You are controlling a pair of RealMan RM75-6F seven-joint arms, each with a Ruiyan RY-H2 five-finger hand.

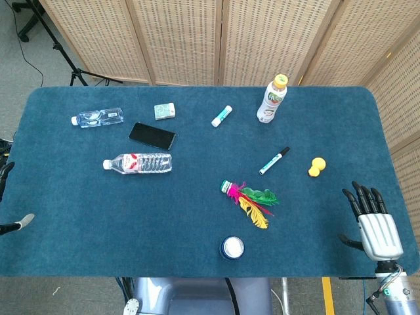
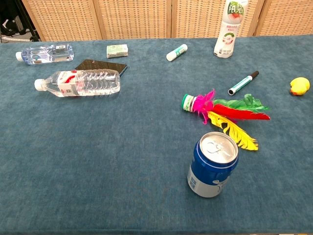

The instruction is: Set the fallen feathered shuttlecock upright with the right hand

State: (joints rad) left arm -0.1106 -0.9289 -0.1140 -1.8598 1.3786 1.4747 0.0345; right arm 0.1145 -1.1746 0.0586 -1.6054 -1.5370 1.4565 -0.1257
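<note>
Nothing of the task is done yet, as far as can be judged.

At the near edge of the table (image 1: pixel 79 243), close to its right corner, the right hand (image 1: pixel 373 223) is seen in the head view only. It is held flat with the fingers (image 1: pixel 365 198) spread and pointing away from the robot, and nothing is held in it. It is well apart from the shuttlecock. At the left edge only a small part of the left hand (image 1: pixel 12 223) is shown, but it is wide open.

Near the middle of the near edge a blue can (image 2: pixel 212 164) stands upright. Just behind it the feathered shuttlecock (image 2: pixel 222 113) is lying on its side, near the centre of the table and a little toward the right. Its green base (image 2: pixel 187 102) is turned to the left and its red, green and yellow feathers (image 2: pixel 239 133) are spread toward the right and the near edge. The yellow feather comes close to the can.

Farther back, a marker (image 2: pixel 243 82) and a small yellow object (image 2: pixel 300 85) are placed on the right side, and a lying water bottle (image 2: pixel 78 82) on the left.

What is left is the whole task: the right hand must be brought over to the shuttlecock, which must be gripped, probably near the base, turned until the feathers point up, set on its base and released. The can so near is judged a risk during the reach.
</note>
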